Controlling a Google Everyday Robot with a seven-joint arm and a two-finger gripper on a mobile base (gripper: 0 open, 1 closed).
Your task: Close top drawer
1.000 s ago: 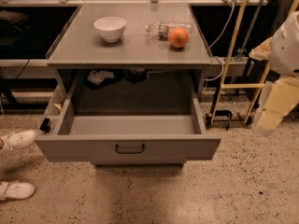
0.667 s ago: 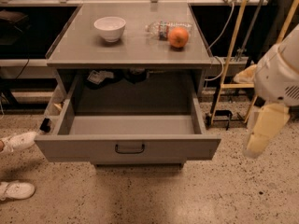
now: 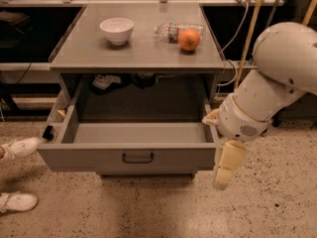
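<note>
The top drawer point(image 3: 133, 155) is a wide grey metal drawer, pulled far out from under the grey tabletop point(image 3: 138, 48). Some dark things lie at the back inside it. A small dark loop handle point(image 3: 137, 157) sits at the centre of its front panel. My gripper point(image 3: 225, 170) hangs down from the white arm point(image 3: 277, 78) at the right, just beside the drawer's front right corner and apart from the handle.
A white bowl point(image 3: 117, 29), a plastic bottle point(image 3: 171, 31) and an orange point(image 3: 189, 39) stand on the tabletop. A person's white shoes point(image 3: 17, 150) are on the speckled floor at the left. Yellow poles point(image 3: 250, 29) and cables stand at the right.
My arm has swung in from the far right and down, so the gripper now hangs close to the drawer's front right corner. The drawer has not moved.
</note>
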